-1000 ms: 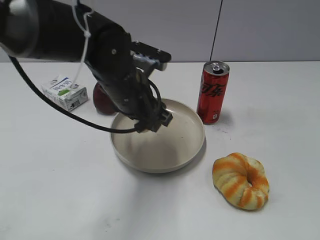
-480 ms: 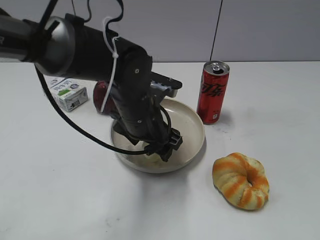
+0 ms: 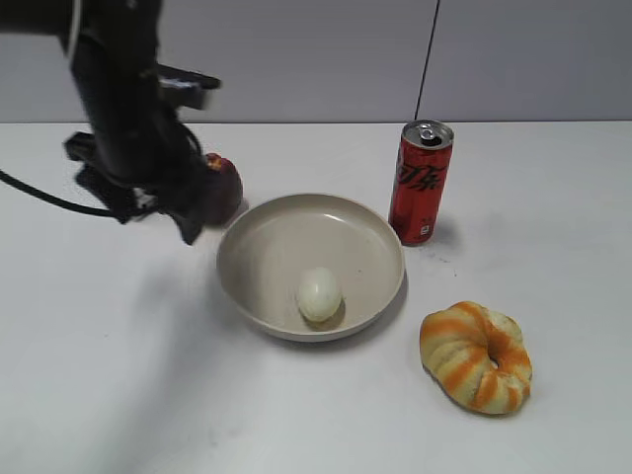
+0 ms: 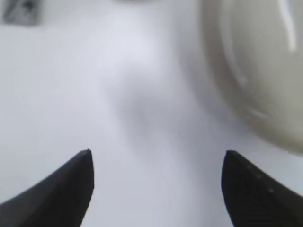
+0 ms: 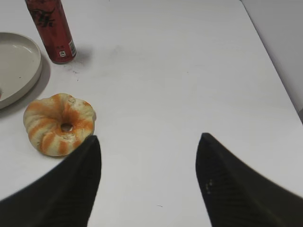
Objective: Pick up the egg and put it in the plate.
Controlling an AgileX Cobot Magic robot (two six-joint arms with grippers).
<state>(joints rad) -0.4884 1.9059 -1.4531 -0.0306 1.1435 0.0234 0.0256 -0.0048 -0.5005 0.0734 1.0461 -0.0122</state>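
The pale egg [image 3: 319,293] lies inside the beige plate [image 3: 259,249], toward its front. The plate's rim also shows in the left wrist view [image 4: 222,61] and at the left edge of the right wrist view [image 5: 28,71]. My left gripper [image 3: 158,212] hangs above the table to the left of the plate; in the left wrist view its jaws [image 4: 156,163] are wide open and empty over bare table. My right gripper [image 5: 147,142] is open and empty over bare table, right of the bread; it is out of the exterior view.
A red soda can [image 3: 421,182] stands right of the plate. An orange-striped ring bread [image 3: 476,355] lies at the front right. A dark red fruit [image 3: 222,188] sits behind the left arm, left of the plate.
My left arm has swung from over the plate up and to the left. The egg now lies uncovered in the plate. The milk carton at the back left is now hidden behind the arm.
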